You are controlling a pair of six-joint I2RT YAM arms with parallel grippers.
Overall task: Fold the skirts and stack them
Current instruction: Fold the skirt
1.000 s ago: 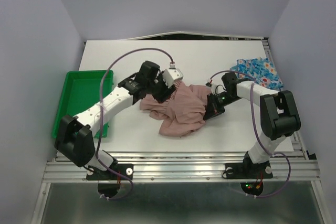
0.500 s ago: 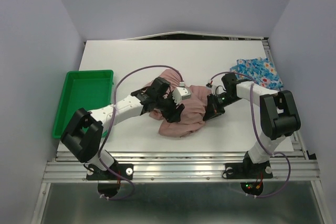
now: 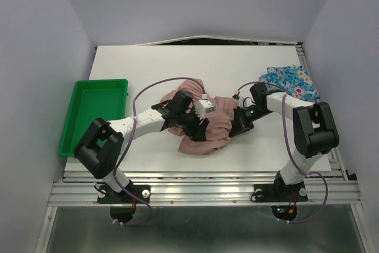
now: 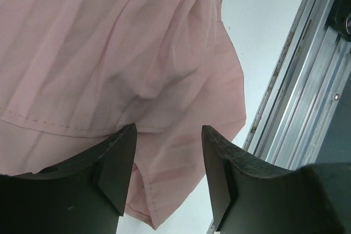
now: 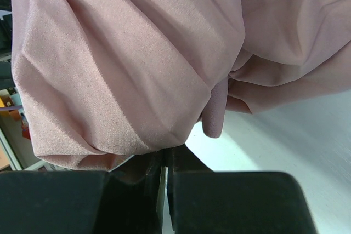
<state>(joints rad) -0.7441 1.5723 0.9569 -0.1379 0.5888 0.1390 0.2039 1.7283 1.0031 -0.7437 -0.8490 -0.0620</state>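
The dusty-pink pleated skirt [image 3: 218,124] lies crumpled mid-table. My left gripper [image 3: 199,131] hovers low over its near left part, open, with nothing between its fingers. In the left wrist view the left gripper [image 4: 169,133] frames the hem of the pink skirt [image 4: 109,53] near the table's metal rail. My right gripper [image 3: 238,126] sits at the skirt's right edge, shut on a pinch of cloth. In the right wrist view the pink skirt [image 5: 120,58] bunches straight out of the right gripper [image 5: 166,154]. The blue flowered skirt [image 3: 291,81] lies at the back right.
A green plastic tray [image 3: 98,82] stands at the table's left edge. The metal frame rail [image 3: 207,176] runs along the near edge, close to the pink skirt's hem. Grey walls close in both sides.
My left arm swung from the skirt's far left side across to its near part and came lower. A lobe of pink cloth now shows behind that arm. The right arm stayed put.
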